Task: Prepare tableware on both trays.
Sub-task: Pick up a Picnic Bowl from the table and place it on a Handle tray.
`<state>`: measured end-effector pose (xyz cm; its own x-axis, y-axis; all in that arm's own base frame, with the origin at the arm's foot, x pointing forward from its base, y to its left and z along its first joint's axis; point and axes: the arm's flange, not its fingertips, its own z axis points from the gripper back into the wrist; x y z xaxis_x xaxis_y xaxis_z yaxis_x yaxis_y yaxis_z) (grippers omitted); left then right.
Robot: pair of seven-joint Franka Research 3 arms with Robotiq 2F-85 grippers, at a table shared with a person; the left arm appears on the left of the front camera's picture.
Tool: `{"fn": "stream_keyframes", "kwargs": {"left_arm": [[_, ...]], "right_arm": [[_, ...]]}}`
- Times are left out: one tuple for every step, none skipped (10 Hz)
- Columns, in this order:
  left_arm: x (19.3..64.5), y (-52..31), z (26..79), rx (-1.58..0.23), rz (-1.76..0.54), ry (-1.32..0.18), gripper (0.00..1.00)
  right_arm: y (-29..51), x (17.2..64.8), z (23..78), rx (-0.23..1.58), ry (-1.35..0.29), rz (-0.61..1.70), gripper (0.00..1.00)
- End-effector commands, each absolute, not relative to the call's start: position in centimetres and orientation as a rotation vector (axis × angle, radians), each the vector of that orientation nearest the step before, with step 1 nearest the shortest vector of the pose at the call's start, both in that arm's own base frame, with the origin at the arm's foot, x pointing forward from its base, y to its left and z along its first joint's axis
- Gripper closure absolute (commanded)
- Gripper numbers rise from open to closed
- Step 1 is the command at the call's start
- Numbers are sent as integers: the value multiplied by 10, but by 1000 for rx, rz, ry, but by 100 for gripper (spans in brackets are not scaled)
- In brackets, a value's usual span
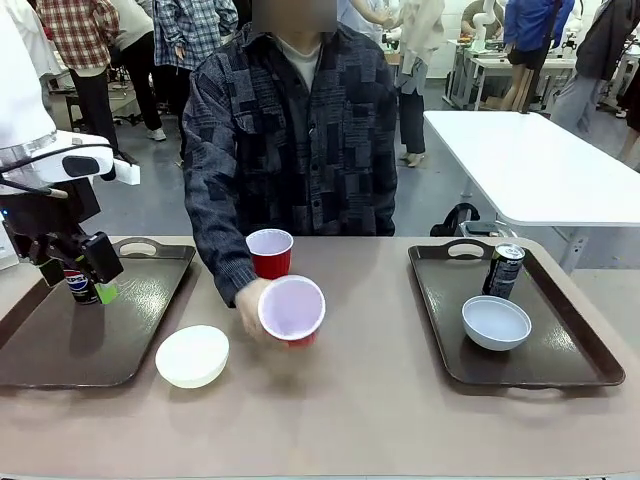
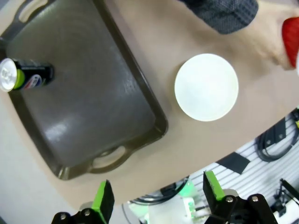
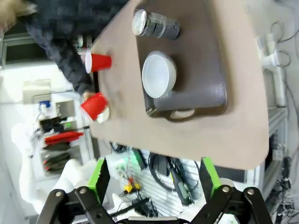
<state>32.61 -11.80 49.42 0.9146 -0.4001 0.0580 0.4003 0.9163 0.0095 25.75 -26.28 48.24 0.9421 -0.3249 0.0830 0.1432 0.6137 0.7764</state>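
Observation:
Two dark brown trays lie on the table. On the left tray [image 1: 110, 340] stands a Pepsi can [image 1: 80, 287]; my left gripper [image 1: 78, 272] hangs open above that tray, holding nothing. In the left wrist view the Pepsi can [image 2: 25, 74] is far from my open left gripper [image 2: 158, 198]. A white bowl [image 1: 192, 355] sits on the table beside the left tray. A person's hand tilts one red cup [image 1: 292, 310]; another red cup [image 1: 269, 252] stands upright behind it. The right tray [image 1: 440, 330] carries a black can [image 1: 504, 270] and a pale grey-blue bowl [image 1: 496, 322]. Off to the side of it, my right gripper [image 3: 153, 179] is open.
The person in a dark patterned shirt sits at the far side, forearm reaching over the table middle. A white table [image 1: 540, 160] stands behind on the right. The table's near strip in front of the trays is bare.

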Motion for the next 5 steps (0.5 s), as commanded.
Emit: {"fn": "stream_keyframes", "kwargs": {"left_arm": [[328, -118, 496, 2, -408, -57, 0], [326, -118, 494, -3, -412, -59, 0], [323, -118, 492, -32, -421, -71, 0], [321, -121, 488, -50, -431, -66, 0], [320, -125, 484, -60, -421, -86, 0]], "right_arm": [[-259, 251, 482, 890, -206, -221, 0], [-259, 251, 482, 890, -206, -221, 0], [-259, 251, 482, 890, -206, -221, 0], [-259, 251, 482, 890, -206, -221, 0], [-259, 251, 482, 890, -206, -221, 0]]}}
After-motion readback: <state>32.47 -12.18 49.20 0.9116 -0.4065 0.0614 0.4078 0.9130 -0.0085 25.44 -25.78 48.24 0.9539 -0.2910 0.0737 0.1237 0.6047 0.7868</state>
